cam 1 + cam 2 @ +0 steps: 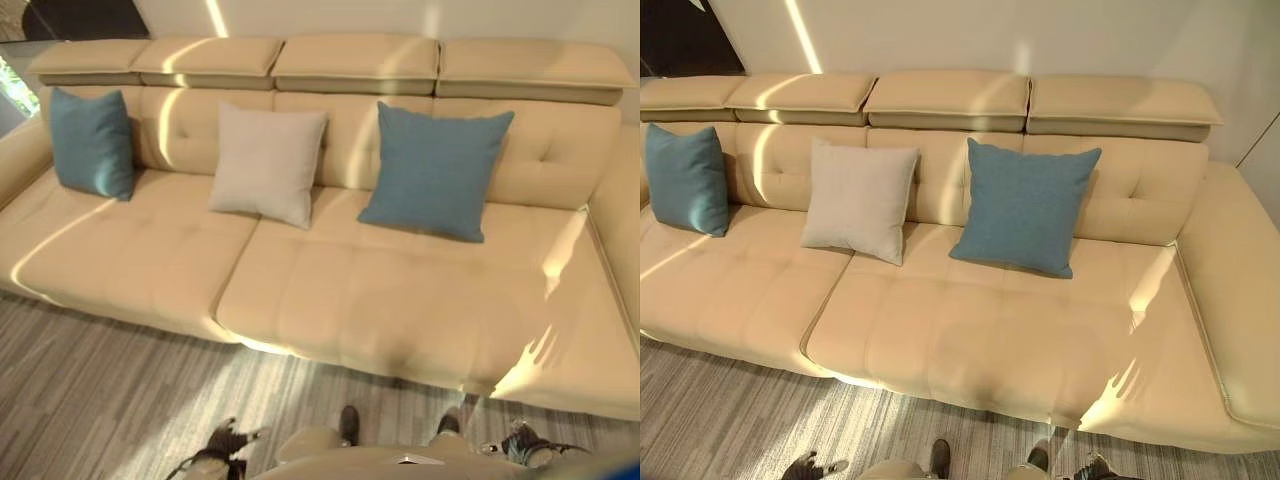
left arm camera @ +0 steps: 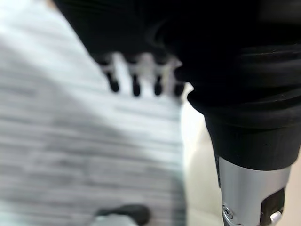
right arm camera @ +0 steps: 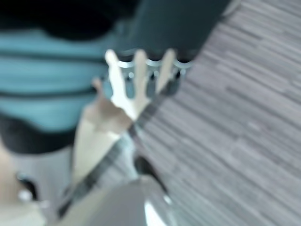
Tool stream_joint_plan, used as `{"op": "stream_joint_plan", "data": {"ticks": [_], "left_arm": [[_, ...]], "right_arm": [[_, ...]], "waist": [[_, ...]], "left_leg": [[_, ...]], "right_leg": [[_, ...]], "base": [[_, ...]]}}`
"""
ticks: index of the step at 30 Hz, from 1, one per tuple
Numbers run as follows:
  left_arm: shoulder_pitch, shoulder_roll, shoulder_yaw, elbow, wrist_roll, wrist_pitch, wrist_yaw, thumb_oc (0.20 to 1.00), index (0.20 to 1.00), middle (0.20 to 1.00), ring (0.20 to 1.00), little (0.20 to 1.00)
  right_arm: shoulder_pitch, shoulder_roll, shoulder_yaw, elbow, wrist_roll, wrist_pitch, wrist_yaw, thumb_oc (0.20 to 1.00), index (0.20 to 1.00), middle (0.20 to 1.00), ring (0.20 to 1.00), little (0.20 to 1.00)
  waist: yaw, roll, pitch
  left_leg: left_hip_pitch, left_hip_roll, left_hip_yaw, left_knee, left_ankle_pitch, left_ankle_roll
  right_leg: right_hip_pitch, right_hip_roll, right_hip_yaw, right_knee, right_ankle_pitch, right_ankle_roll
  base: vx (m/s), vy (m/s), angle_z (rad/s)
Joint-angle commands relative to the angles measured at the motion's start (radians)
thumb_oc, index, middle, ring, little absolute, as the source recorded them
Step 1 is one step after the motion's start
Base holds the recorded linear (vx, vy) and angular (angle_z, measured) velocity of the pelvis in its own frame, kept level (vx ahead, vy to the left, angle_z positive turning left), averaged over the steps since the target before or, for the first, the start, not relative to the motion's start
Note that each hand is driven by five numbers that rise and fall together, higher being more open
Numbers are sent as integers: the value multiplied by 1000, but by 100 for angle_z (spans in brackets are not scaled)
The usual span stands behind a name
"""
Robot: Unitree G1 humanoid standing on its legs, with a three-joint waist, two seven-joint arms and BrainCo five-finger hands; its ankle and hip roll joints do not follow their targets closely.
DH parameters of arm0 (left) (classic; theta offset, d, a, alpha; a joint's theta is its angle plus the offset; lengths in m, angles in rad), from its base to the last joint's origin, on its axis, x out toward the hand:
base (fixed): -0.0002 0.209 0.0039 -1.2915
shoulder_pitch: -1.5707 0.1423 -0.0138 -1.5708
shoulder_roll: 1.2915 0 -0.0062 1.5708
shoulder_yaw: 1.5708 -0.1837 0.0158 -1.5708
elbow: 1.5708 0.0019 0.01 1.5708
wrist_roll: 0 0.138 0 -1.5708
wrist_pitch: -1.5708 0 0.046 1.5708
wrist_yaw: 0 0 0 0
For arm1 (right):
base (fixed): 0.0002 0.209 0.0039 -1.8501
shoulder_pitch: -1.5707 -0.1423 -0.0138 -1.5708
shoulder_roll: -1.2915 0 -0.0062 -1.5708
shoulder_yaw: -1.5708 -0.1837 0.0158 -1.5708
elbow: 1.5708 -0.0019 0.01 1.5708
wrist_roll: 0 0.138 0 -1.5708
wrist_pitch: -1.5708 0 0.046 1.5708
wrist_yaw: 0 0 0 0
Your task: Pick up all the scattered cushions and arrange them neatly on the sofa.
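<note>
Beige sofa (image 1: pixel 330 290) stands on grey striped floor (image 1: pixel 90 400), and three cushions lean upright on its backrest: big blue cushion (image 1: pixel 436 171) right of middle, white cushion (image 1: pixel 266 163) beside it, small blue cushion (image 1: pixel 92 141) far left. Left hand (image 2: pixel 136 82) hangs over the floor before the sofa with fingers straight and released, holding nothing; right hand (image 3: pixel 146 77) hangs there too, its fingers also loose.

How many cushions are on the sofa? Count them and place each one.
3, all leaning on the sofa backrest: a blue cushion at the left end, a beige cushion beside it, a larger blue cushion right of centre. None hidden, seemingly.
</note>
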Motion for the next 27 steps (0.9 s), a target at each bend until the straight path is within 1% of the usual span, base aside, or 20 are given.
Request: {"op": "stream_joint_plan", "data": {"ticks": [1, 2, 3, 4, 6, 14, 19, 27], "left_arm": [[-39, 22, 21, 25, 23, -7, 3, 1000, 1000, 1000, 1000, 1000], [-31, 14, 29, 34, 18, -5, 3, 1000, 1000, 1000, 1000, 1000], [-31, 14, 29, 34, 18, -5, 3, 1000, 1000, 1000, 1000, 1000], [-31, 5, 26, 41, 17, -3, 7, 1000, 1000, 1000, 1000, 1000], [-34, 0, 21, 40, 18, -2, 10, 1000, 1000, 1000, 1000, 1000], [-48, -17, 0, 42, 14, 2, 11, 1000, 1000, 1000, 1000, 1000], [-49, -19, -7, 46, 24, 4, 11, 1000, 1000, 1000, 1000, 1000], [-55, -22, -13, 46, 31, 7, 8, 1000, 1000, 1000, 1000, 1000]], "right_arm": [[-12, -24, -6, -10, -3, -2, -5, 1000, 1000, 1000, 1000, 1000], [-13, -24, -4, -15, 5, -4, -5, 1000, 1000, 1000, 1000, 1000], [-13, -24, -4, -15, 5, -3, -5, 1000, 1000, 1000, 1000, 1000], [-15, -27, -4, -13, 12, -3, -11, 1000, 1000, 1000, 1000, 1000], [-17, -28, -7, -13, 20, -4, -18, 1000, 1000, 1000, 1000, 1000], [-10, -14, -9, 6, 37, -5, -32, 1000, 1000, 1000, 1000, 1000], [-2, -8, -13, 12, 41, -7, -33, 1000, 1000, 1000, 1000, 1000], [3, -2, -11, 22, 37, -3, -36, 1000, 1000, 1000, 1000, 1000]], "waist": [[20, -81, -29], [16, -84, -45], [16, -84, -45], [7, -81, -48], [3, -78, -47], [4, -68, -50], [-3, -66, -50], [-13, -60, -51]], "left_leg": [[0, 1, -50, 50, -112, -101], [10, 11, -41, 25, -99, -110], [11, 11, -41, 24, -99, -111], [19, 26, -38, -5, -79, -123], [19, 34, -43, -20, -64, -130], [33, 55, -41, -68, -24, -146], [59, 60, -31, -86, -21, -149], [93, 60, -17, -97, -31, -148]], "right_leg": [[114, 24, -47, -280, 158, 16], [124, 41, -39, -330, 164, 24], [126, 42, -39, -332, 165, 24], [136, 66, -31, -378, 168, 26], [141, 78, -33, -402, 171, 26], [132, 107, -26, -413, 161, 23], [142, 114, -20, -413, 157, 22], [156, 115, -5, -413, 154, 24]], "base": [[33, -202, -21], [19, -162, 0], [-6, -248, 4], [-43, -173, 2], [-65, -150, -8], [-21, -34, -3], [20, -18, -5], [20, 4, -2]]}}
